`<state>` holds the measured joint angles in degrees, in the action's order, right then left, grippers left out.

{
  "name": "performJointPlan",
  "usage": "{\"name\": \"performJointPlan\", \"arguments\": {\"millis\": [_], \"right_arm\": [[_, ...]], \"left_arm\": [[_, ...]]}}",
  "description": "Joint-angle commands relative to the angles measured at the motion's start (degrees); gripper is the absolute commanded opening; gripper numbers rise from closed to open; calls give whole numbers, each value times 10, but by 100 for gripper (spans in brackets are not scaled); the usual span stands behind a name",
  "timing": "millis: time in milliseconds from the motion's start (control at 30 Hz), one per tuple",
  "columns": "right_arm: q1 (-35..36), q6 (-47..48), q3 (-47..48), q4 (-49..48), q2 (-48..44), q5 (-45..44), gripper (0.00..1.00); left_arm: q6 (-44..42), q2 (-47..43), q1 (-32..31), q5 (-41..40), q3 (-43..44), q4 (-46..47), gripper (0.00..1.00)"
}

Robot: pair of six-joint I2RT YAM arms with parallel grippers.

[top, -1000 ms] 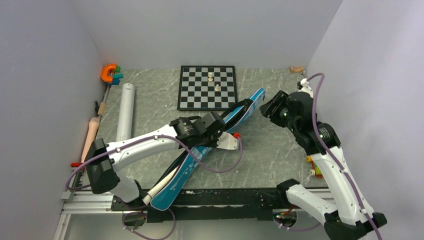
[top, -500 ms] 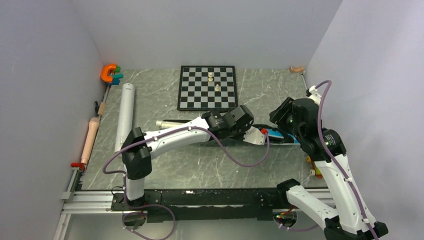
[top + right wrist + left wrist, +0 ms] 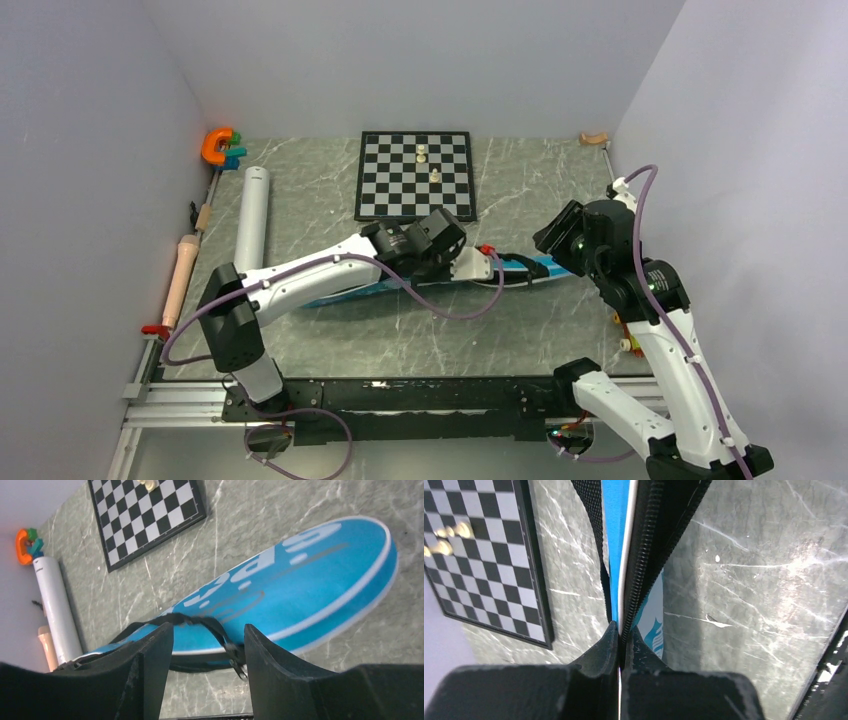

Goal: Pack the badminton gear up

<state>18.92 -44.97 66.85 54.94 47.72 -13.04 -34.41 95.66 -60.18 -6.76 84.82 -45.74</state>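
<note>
Shows the blue "SPORT" bag stretching crosswise over the middle of the tabletop, just in front of the chessboard, rounded end toward the right arm, narrow end toward the left. Shows the left pincer pressed fully together on the bag's edge, gripping the white piping beside the black zipper; bag seen edge-on from that wrist. Shows the right pincer about half spread and holding nothing, poised near the rounded end, the black strap visible between its fingers in the wrist view; contact with bag or strap not discernible. Places the long white tube toward the left wall, well apart from the bag, with the rolling pin just beyond it at the tabletop's edge.
</note>
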Motion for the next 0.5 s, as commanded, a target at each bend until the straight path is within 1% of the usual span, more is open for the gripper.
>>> {"name": "performJointPlan", "arguments": {"millis": [0,67,167,333,467], "right_arm": [[-2,3,13,-1,12,45,58],[-2,3,25,0,19,57,57],[-2,-4,19,-2,18,81,57],[-2,-14,-26,-6,-1,126,57],[-5,-31,-94,-75,-18,222,61]], "left_arm": [[93,-39,37,32,25,-14,0],[99,-51,45,21,4,3,0],[102,-65,48,15,-29,18,0],[108,-75,57,23,-52,29,0],[113,-79,67,34,-49,30,0]]}}
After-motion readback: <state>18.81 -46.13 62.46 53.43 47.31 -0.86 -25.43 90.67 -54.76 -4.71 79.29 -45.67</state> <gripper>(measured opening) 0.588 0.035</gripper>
